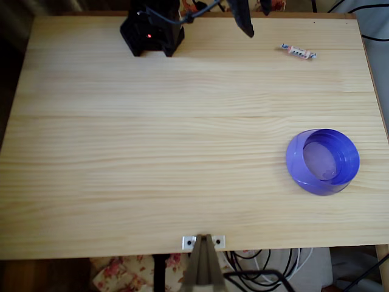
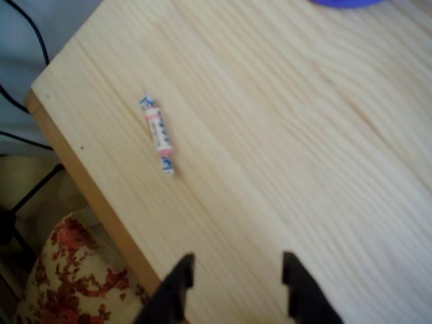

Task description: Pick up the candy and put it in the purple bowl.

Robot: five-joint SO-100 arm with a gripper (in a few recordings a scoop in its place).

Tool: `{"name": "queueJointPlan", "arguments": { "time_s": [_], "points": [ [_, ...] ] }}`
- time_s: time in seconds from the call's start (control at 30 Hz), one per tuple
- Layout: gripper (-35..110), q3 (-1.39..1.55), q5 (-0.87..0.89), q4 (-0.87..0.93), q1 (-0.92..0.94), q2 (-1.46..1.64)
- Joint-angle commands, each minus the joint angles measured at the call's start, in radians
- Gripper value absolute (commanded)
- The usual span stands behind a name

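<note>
- Where the pale wooden table [image 1: 182, 140] runs toward its far edge in the overhead view, the candy [image 1: 298, 52] lies flat on the bare wood, near the top-right corner and well apart from everything else.
- The purple bowl [image 1: 323, 161] stands upright lower on the right side of that view, close to the right edge, with a wide stretch of open wood between it and the candy.
- Most of the tabletop, from the left edge across the middle, is bare board with free room for moving.
- The arm's black base [image 1: 152, 30] sits at the top edge, left of centre; dark parts of the arm reach out over the top edge toward the right, short of the candy.
- A small metal bracket [image 1: 203, 242] is fixed at the middle of the near edge.
- In the wrist view the gripper [image 2: 236, 287] hangs above the wood with its two dark fingers [image 2: 177, 287] spread apart and nothing between them.
- The wrist view shows the candy [image 2: 158, 133] up close: white-pink wrapper, blue twisted ends, lying nearly parallel to the table's edge and just inside it, clear of the fingers.
- Beyond that edge the wrist view shows red-flowered fabric [image 2: 74, 270] and dark cables [image 2: 27, 40] below the table.
- A sliver of the purple bowl [image 2: 347, 3] touches the wrist view's top border.
</note>
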Motion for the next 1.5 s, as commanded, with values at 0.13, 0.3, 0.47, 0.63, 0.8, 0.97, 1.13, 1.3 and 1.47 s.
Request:
{"name": "queueJointPlan", "arguments": {
  "time_s": [0.13,0.3,0.47,0.63,0.8,0.97,1.13,1.3,1.47],
  "points": [
    [24,-0.003,0.023,-0.015,-0.061,-0.052],
    [25,0.055,0.075,-0.041,-0.094,-0.055],
    [25,0.077,0.081,-0.063,-0.087,-0.083],
    [25,0.048,0.083,-0.141,-0.037,-0.164],
    [25,0.008,0.115,-0.202,-0.103,-0.239],
    [25,-0.077,0.132,-0.247,-0.153,-0.339],
    [25,-0.221,0.11,-0.282,-0.172,-0.479],
    [25,-0.371,0.089,-0.304,-0.193,-0.652],
    [26,-0.39,0.084,-0.356,-0.215,-0.715]
  ]
}}
